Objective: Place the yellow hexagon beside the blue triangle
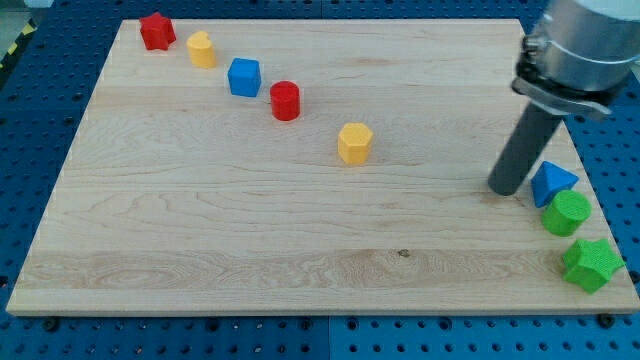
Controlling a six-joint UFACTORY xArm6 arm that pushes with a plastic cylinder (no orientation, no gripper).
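Observation:
The yellow hexagon (354,143) sits near the middle of the wooden board (250,250), a little toward the view's top. The blue triangle (552,183) lies near the board's right edge. My tip (503,188) rests on the board just left of the blue triangle, close to it, and far to the right of the yellow hexagon. The dark rod rises from the tip toward the view's top right.
A green cylinder (567,212) and a green star (591,264) sit just below the blue triangle. A red star (157,31), a second yellow block (202,48), a blue cube (244,77) and a red cylinder (285,100) form a diagonal line at the top left.

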